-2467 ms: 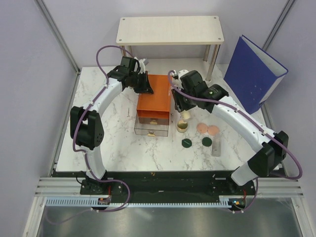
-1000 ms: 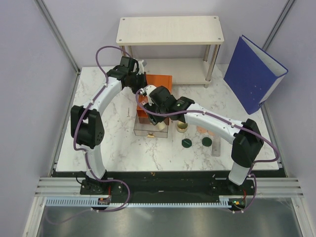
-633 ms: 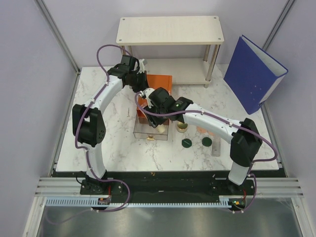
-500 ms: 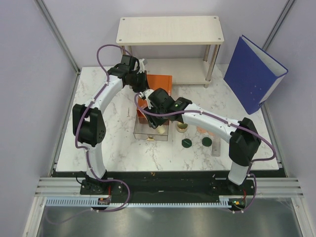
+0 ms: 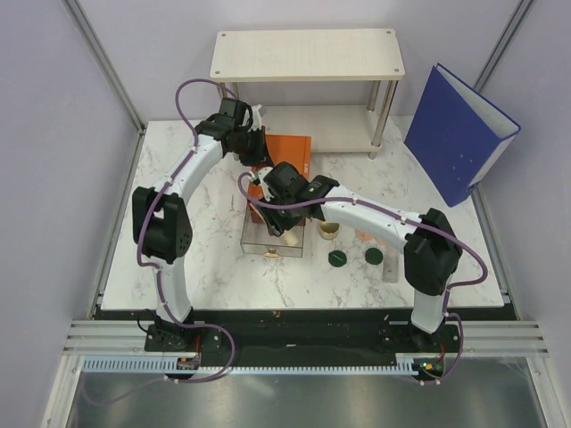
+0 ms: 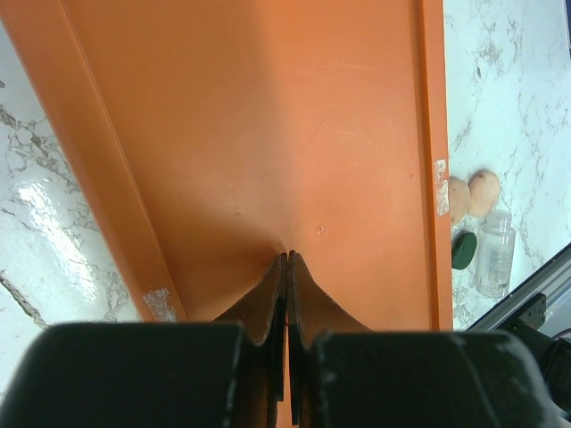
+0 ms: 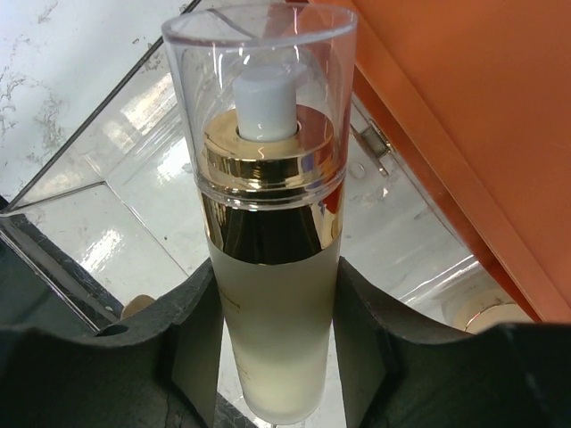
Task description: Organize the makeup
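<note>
Right gripper [image 7: 277,352], clamped on the lower body of a cream bottle [image 7: 272,259], holds it over the pulled-out clear drawer [image 7: 134,192] of an orange box [image 6: 268,134]. The bottle has a frosted body, a gold collar and a clear cap, and the cap end points up, away from the drawer floor. Only the two dark pads grip it, on a smooth rounded surface.

Left gripper [image 6: 286,267] has its fingers pressed together with nothing between them, tips resting on the flat top of the orange box, seemingly to steady it.

From above, the right arm reaches across the table from the right side. A round gold compact [image 5: 328,230] sits just beside the drawer, under that arm. Two dark green discs [image 5: 337,259] lie nearer the robot, and two peach-pink discs [image 6: 459,198] beyond them.

Risks, as a judgement: the round bottle may slip or twist in the pads. Let go too high, it may bounce, roll, or strike the thin drawer wall. A knock on the drawer could shift the box if the left fingertips slide on its slick top. The arm could also sweep the compact when it pulls back.
</note>
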